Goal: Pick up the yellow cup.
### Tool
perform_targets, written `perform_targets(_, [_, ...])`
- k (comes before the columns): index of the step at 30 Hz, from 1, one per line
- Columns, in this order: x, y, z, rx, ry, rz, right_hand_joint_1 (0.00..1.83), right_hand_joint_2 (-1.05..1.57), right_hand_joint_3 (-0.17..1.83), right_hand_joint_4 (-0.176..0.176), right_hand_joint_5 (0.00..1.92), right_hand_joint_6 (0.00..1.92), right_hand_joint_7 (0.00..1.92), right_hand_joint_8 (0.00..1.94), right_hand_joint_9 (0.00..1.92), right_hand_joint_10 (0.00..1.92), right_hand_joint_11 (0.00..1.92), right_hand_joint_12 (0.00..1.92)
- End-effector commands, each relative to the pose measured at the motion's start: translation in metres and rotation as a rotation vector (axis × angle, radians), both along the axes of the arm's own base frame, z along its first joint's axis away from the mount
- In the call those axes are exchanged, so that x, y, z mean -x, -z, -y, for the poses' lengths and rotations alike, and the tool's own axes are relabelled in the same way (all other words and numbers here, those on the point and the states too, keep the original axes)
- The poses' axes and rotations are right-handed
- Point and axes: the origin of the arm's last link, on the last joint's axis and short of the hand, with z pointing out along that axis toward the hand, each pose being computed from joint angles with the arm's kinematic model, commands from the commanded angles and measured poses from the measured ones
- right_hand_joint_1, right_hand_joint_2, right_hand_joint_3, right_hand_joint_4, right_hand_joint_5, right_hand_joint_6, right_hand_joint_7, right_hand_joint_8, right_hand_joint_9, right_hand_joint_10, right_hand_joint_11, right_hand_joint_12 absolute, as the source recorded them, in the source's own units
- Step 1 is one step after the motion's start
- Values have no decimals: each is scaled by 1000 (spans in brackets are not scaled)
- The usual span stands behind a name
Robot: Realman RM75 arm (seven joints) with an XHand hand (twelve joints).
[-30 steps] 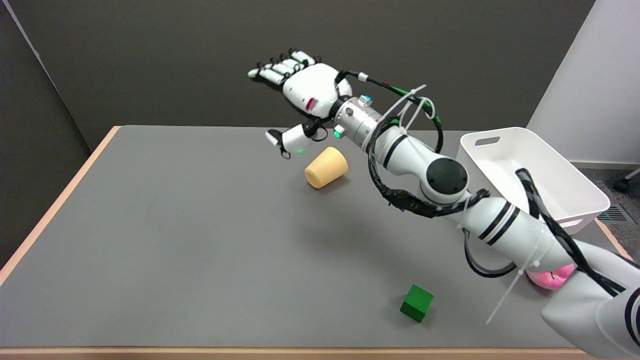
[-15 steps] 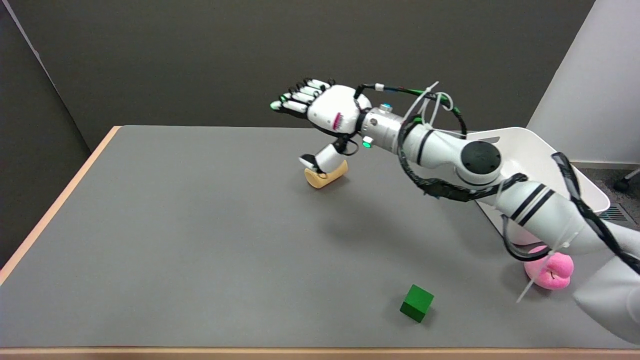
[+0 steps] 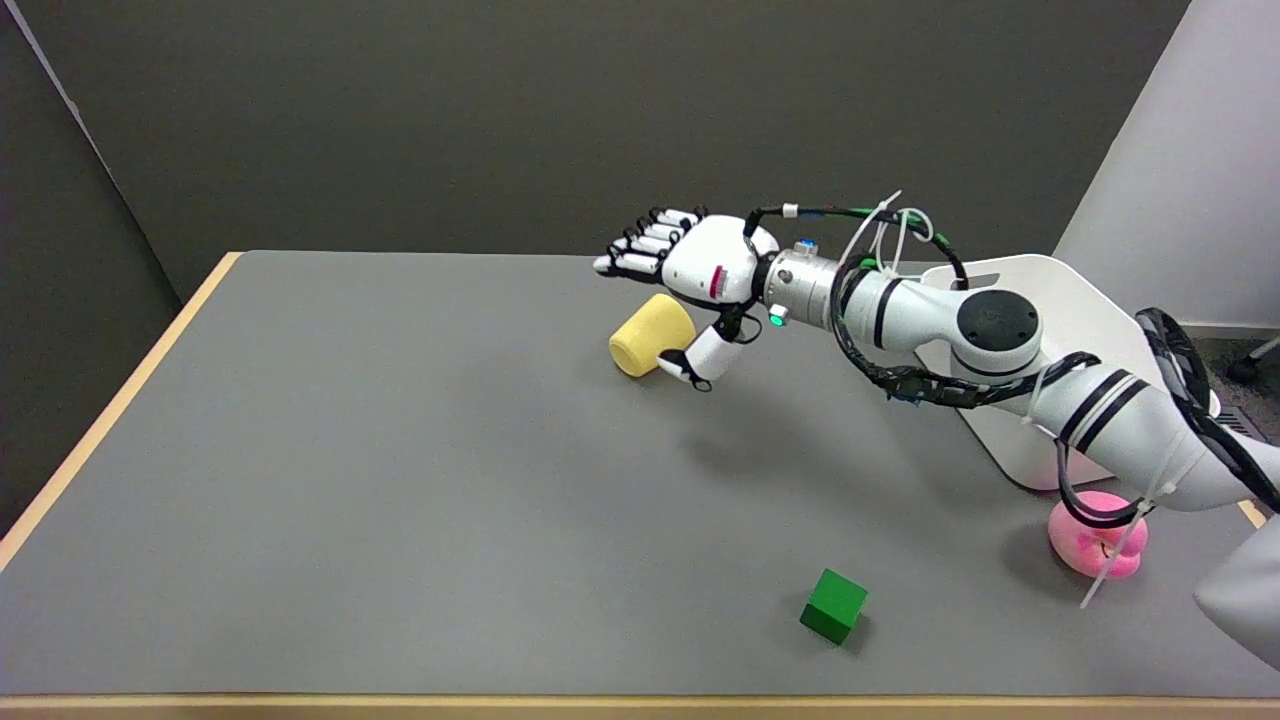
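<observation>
A grey table [image 3: 400, 480] with a pale wooden edge fills most of the frame below a dark wall. From the lower right of the frame the white right arm [image 3: 1000, 340], wrapped in black cable and white zip ties, reaches up and left across the table toward the centre top. Behind the arm at the right edge of the frame sits a white plastic bin [image 3: 1060, 300], much of it hidden by the arm. The right hand [image 3: 695, 290] is spread, its fingers [image 3: 645, 243] stretched out to the left above the cup and the thumb [image 3: 700, 360] hanging down on the cup's right side; it holds nothing, though whether the thumb tip touches the cup is hard to tell from this angle. The yellow cup [image 3: 650, 335] lies on its side on the table just above the frame's centre, directly under the fingers, one round end turned toward the lower left. At the lower right, partly behind the arm, rests a pink rounded toy [image 3: 1095, 540]. A small green cube [image 3: 834, 606] stands alone near the bottom of the frame, well apart from the cup.
</observation>
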Motion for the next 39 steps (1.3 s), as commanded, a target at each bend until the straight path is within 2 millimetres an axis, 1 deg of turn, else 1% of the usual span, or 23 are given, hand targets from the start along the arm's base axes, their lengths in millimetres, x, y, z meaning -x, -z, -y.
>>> perform_targets(1, [46,-6,10,34,108,-22,581,575,991,47,63,198,77,230,42,533,-1,885])
perform_targets(10, [52,-1,23,55,127,2,615,583,993,46,58,212,77,234,42,528,-1,876])
perform_targets(19, [51,4,35,76,117,-14,632,592,994,45,58,211,76,221,37,513,-1,848])
perform_targets(25, [52,4,43,102,110,-41,704,621,1002,42,55,212,74,215,34,507,-1,840])
perform_targets(27, [51,2,45,109,110,-40,868,615,1021,36,41,221,59,237,24,525,7,786])
perform_targets(28, [51,2,46,112,111,-40,923,617,1029,34,36,230,53,253,22,531,9,771])
perform_targets(33, [52,-1,48,122,114,-41,945,653,1051,35,28,307,48,313,30,540,4,798])
perform_targets(39, [55,-1,47,124,121,-43,966,664,1058,38,20,361,54,338,39,557,4,808])
